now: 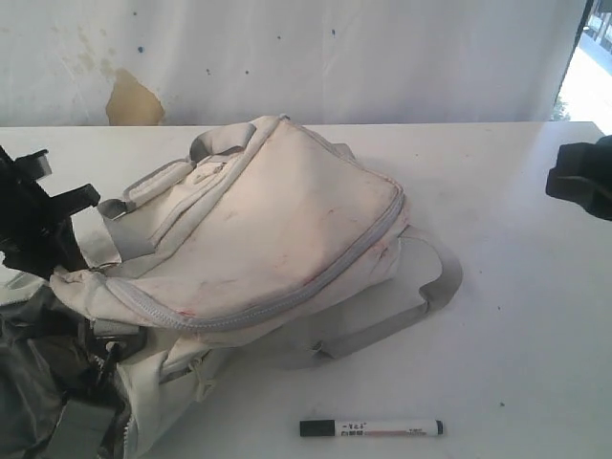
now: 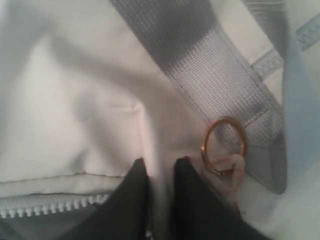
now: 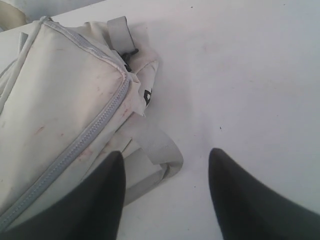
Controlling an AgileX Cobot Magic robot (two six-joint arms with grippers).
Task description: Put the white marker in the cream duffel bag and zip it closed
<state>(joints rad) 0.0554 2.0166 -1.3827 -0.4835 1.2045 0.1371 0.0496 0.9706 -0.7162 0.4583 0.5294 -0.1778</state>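
The cream duffel bag (image 1: 277, 220) sprawls over the left half of the desk (image 1: 516, 287). The white marker (image 1: 371, 427) lies alone by the front edge, well apart from the bag. The left fingers (image 2: 130, 200) are clenched on a fold of the bag's fabric. The right fingers (image 3: 100, 200) are partly open above open desk beside the strap (image 3: 160, 145).

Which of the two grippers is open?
The right gripper: its jaws stand partly open above the table. The left gripper is nearly closed, pinching a fold of the cream duffel bag.
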